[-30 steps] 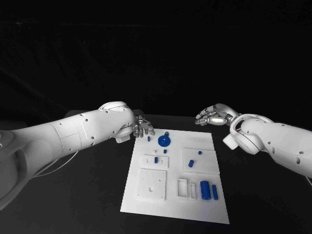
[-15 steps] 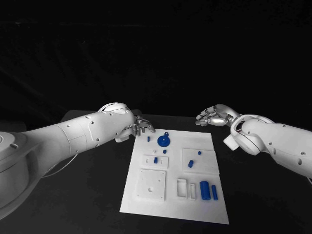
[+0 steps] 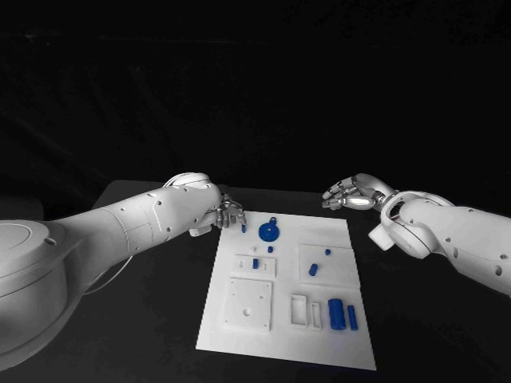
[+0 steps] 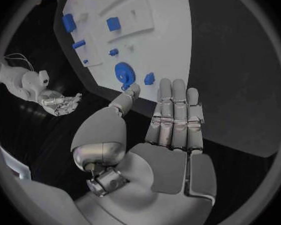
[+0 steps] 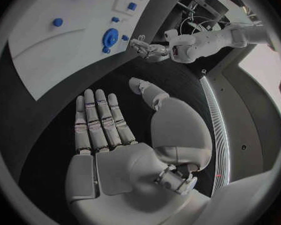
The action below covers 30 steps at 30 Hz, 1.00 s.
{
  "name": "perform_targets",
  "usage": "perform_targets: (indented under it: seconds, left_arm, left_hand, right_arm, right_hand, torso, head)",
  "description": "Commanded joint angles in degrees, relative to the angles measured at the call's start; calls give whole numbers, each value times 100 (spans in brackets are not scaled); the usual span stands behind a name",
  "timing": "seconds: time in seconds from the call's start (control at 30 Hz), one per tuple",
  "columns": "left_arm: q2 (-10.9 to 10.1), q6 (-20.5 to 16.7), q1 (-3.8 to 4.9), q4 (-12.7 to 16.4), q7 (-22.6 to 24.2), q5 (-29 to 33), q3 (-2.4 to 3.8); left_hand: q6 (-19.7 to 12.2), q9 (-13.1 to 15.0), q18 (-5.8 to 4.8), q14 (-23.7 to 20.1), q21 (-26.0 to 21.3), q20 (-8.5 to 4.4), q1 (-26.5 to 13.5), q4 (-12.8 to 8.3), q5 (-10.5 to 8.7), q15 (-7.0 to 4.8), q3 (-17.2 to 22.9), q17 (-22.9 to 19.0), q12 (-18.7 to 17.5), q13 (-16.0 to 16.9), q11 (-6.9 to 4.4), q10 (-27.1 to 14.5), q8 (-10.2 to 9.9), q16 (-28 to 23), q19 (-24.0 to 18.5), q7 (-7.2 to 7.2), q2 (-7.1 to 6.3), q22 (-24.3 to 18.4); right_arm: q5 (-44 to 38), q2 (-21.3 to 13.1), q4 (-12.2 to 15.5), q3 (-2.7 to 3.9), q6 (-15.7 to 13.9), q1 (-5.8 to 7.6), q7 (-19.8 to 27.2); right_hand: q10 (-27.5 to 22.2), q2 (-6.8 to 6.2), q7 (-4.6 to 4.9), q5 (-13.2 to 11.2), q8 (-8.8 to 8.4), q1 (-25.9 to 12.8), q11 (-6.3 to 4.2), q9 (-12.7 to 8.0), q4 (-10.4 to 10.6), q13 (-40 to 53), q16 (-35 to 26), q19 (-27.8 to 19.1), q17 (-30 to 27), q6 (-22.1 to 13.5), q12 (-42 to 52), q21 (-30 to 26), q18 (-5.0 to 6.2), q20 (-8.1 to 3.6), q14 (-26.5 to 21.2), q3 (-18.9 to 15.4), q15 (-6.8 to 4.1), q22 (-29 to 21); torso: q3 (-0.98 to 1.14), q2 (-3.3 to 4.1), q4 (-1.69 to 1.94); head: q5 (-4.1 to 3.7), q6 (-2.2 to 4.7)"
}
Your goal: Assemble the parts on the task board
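Hovering beside the task board [image 3: 288, 319], both hands empty, fingers spread (left hand [image 4: 159, 130], right hand [image 5: 115, 135]).

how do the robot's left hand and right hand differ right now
The left hand hangs at the task board's far left corner, close to the blue gear-like part; the right hand hovers beyond the far right corner, over bare black table. Both are open, fingers extended, holding nothing.
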Motion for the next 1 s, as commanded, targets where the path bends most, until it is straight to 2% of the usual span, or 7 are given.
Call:
perform_targets:
  seconds: [0.03, 0.27, 0.43, 0.53, 0.7, 0.77, 1.0]
  left_arm:
    - [49, 228, -8, -63, 96, 158, 4]
    - [137, 304, -63, -163, 118, 284, 4]
    - [162, 318, -94, -204, 139, 302, 4]
    - [168, 299, -98, -223, 141, 307, 4]
    - [180, 285, -105, -251, 141, 326, 5]
    - [183, 256, -110, -253, 146, 345, 5]
    - [192, 168, -114, -288, 151, 400, 7]
  left_hand:
    - [114, 6, -88, 51, -28, -111, -5, 80, -241, -12, 0, 25, 1, 21, -25, 55, 97, -14, 45, -18, -73, 116]
    - [169, 24, -88, 75, -35, -120, -37, 160, -281, -27, -23, 54, 13, 42, -51, 82, 219, -7, 66, -50, -72, 117]
    - [192, 23, -88, 80, -40, -126, -75, 216, -276, -31, -33, 67, 13, 50, -62, 91, 270, -7, 71, -64, -26, 117]
    - [245, 18, -88, 93, -44, -131, -126, 274, -277, -40, -47, 83, 16, 58, -78, 108, 327, -1, 75, -87, 34, 119]
    - [256, 15, -88, 97, -45, -133, -136, 285, -278, -42, -49, 86, 17, 60, -82, 113, 338, 0, 77, -91, 49, 119]
    - [286, 9, -88, 115, -41, -136, -176, 335, -284, -49, -51, 95, 23, 64, -92, 133, 353, 10, 90, -101, 129, 120]
    - [283, -42, -88, 120, -46, -151, -282, 414, -293, -61, -90, 112, 9, 66, -97, 142, 348, 6, 100, -104, 223, 119]
  right_arm:
    - [-27, -19, 43, 2, 11, 2, 57]
    - [-49, -67, 170, 9, -9, 11, 50]
    - [-49, -70, 193, 11, -14, 21, 48]
    - [-49, -70, 189, 11, -17, 21, 48]
    - [-49, -61, 184, 11, -16, 22, 49]
    - [-49, -64, 188, 11, -20, 22, 50]
    - [-49, -68, 192, 12, -21, 22, 49]
  right_hand:
    - [27, 14, 112, 11, 21, 48, -5, -6, -20, -2, 32, 25, -5, -10, -19, -31, -38, -18, -33, 2, -4, 10]
    - [28, 11, 112, 13, 22, 49, -5, -7, -21, -2, 33, 27, -7, -9, -19, -34, -38, -17, -33, 3, -4, 13]
    - [28, 8, 113, 15, 23, 50, -5, -8, -22, -2, 34, 29, -8, -9, -20, -36, -38, -17, -33, 5, -3, 15]
    - [28, 7, 113, 15, 23, 50, -5, -8, -22, -2, 35, 29, -8, -9, -20, -37, -38, -17, -33, 5, -3, 15]
    - [28, 7, 113, 15, 23, 50, -5, -8, -23, -2, 35, 29, -8, -9, -20, -37, -38, -17, -33, 5, -3, 15]
    - [28, 6, 113, 15, 23, 50, -5, -8, -23, -2, 35, 29, -8, -9, -20, -37, -38, -17, -33, 5, -3, 15]
    - [28, 4, 113, 16, 23, 51, -5, -9, -24, -2, 36, 30, -10, -9, -21, -39, -38, -17, -33, 6, -2, 17]
  torso:
    - [-3, 9, -7]
    - [-9, 19, -11]
    - [-17, 48, -40]
    - [-15, 49, -36]
    - [-16, 49, -29]
    - [-16, 53, -31]
    - [-20, 47, -32]
  head:
    - [1, -2]
    - [6, -20]
    - [14, -6]
    - [6, -15]
    - [-12, -32]
    - [-10, -34]
    - [-25, -51]
